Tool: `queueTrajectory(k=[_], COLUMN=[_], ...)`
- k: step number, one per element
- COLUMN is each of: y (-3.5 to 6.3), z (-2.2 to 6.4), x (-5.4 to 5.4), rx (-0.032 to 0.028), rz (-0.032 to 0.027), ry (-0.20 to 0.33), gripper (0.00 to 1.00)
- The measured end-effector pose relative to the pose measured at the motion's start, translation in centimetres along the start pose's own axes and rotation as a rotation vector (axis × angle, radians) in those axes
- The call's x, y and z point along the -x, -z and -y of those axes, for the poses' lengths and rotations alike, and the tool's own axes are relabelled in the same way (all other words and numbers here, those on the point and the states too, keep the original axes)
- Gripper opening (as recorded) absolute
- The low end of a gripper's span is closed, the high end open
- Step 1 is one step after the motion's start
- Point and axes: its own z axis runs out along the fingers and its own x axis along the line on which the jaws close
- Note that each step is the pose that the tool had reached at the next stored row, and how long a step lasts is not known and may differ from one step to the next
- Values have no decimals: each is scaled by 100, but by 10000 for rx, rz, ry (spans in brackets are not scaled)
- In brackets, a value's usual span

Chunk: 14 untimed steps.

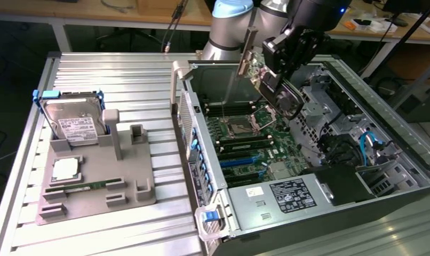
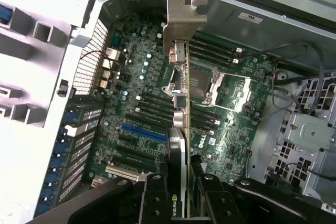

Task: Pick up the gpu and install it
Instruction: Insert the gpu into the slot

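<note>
The gpu [image 1: 266, 80], a green card with a silver end bracket, hangs above the open computer case [image 1: 385, 176], over the motherboard [image 1: 233, 141]. My gripper [image 1: 289, 56] is shut on it from above. In the wrist view the gpu [image 2: 181, 103] appears edge-on, its bracket [image 2: 184, 19] pointing away from the camera, and the black fingers [image 2: 157, 195] of my gripper [image 2: 180, 190] clamp both faces of the card. Below it lie the motherboard's expansion slots [image 2: 144, 132]. The card stands clear of the board.
A grey holder [image 1: 129, 181] on the metal table at the exterior view's left carries a hard drive in a blue frame [image 1: 72, 120], a processor [image 1: 65, 169] and a memory stick [image 1: 83, 186]. Case walls, cables [image 1: 368, 144] and the power supply [image 1: 289, 194] surround the board.
</note>
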Motion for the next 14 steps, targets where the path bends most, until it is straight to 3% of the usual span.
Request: queueTrajectory(k=[14], y=[0], z=[0], x=[0], rx=[20], rz=[-28], ry=[732], gripper=[27])
